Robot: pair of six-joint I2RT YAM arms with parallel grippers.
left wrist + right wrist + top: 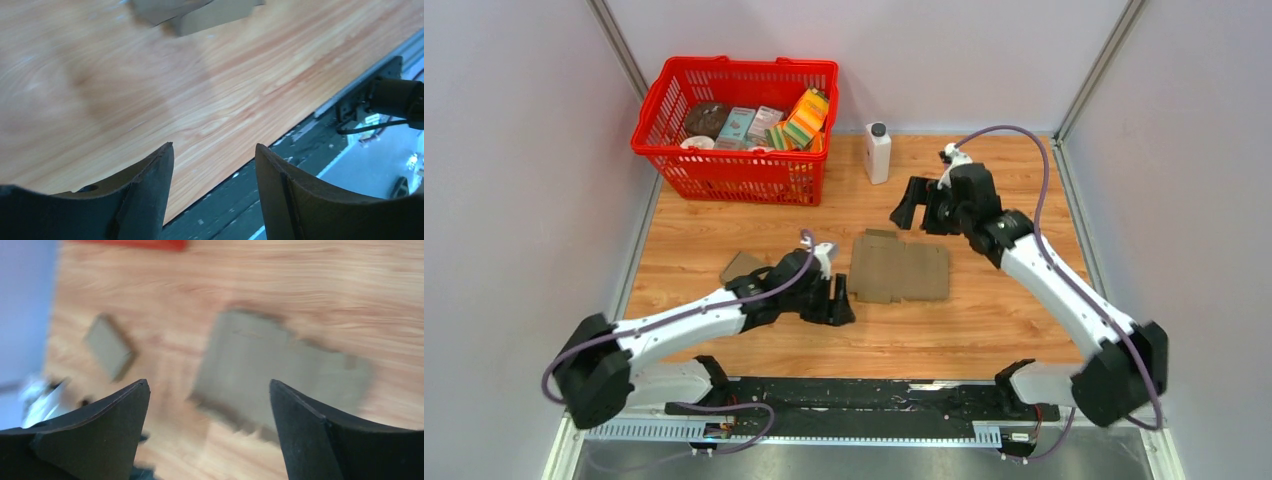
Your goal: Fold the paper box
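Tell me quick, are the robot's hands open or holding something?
Left hand: open, holding nothing.
Right hand: open, holding nothing.

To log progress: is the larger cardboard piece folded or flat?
Flat. The larger cardboard piece lies spread on the table, its flaps sticking out.

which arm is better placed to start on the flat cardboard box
Left, likely: the left tool sits open right beside the left edge of the cardboard box, while the right tool, also open, hangs farther back behind it.

The flat box (900, 268) lies mid-table, smaller piece (741, 266) left, basket (734, 182) and bottle (878, 152) behind.
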